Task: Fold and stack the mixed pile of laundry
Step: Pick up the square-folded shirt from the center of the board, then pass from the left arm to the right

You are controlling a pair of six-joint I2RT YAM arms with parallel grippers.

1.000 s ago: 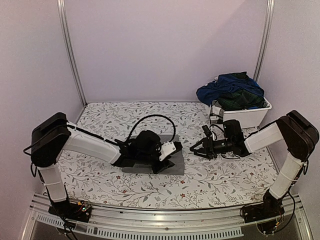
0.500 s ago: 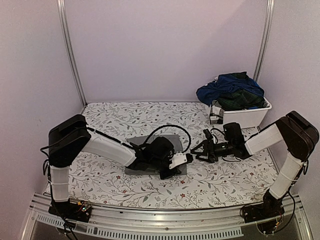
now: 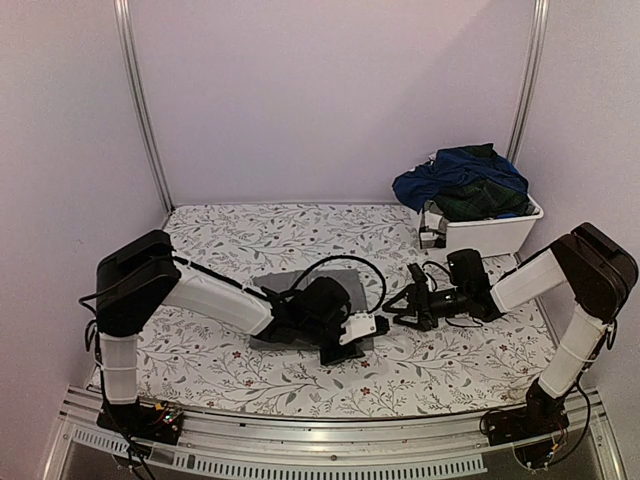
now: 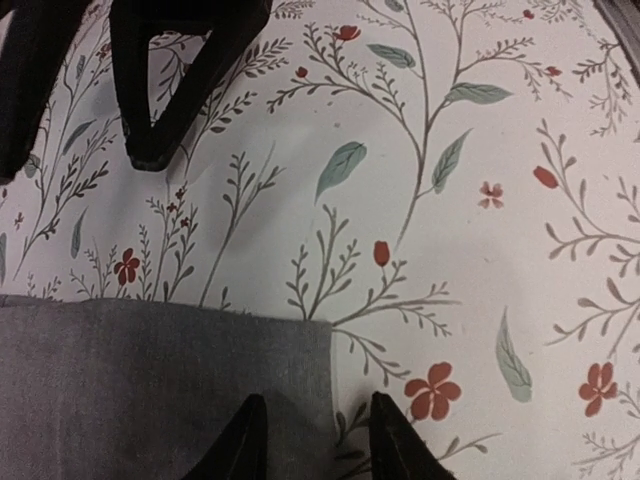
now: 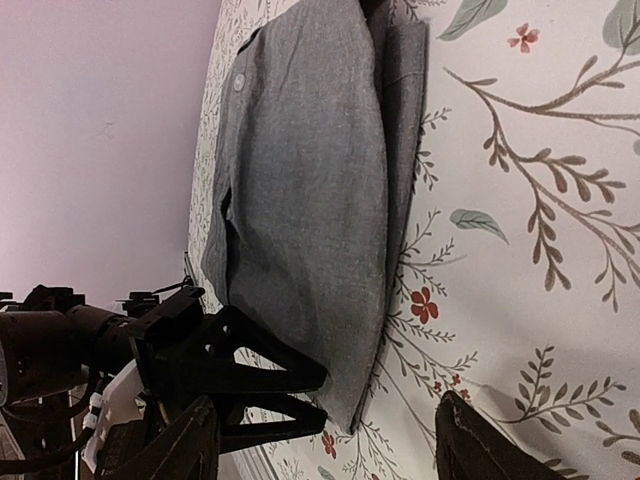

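A folded grey garment [image 3: 300,300] lies flat on the floral tablecloth; its collar end shows in the right wrist view [image 5: 310,170]. My left gripper [image 3: 374,327] is low at its near right corner [image 4: 150,390], jaws partly open [image 4: 320,445]. One finger is over the cloth and the other over the tablecloth, straddling the edge. My right gripper [image 3: 405,305] faces that corner from the right, open wide [image 5: 330,450] and empty. The rest of the laundry, a navy garment [image 3: 455,170] and a dark green plaid one [image 3: 480,198], is heaped in the bin.
The white plastic bin [image 3: 495,232] stands at the back right by the wall. The two grippers are close together, their fingertips a short gap apart over the tablecloth [image 3: 230,235]. The right gripper's black fingers [image 4: 160,90] fill the top left of the left wrist view.
My left arm has slid right and nearer along the grey garment to its near right corner. My right gripper has opened wider and dropped slightly towards the same corner.
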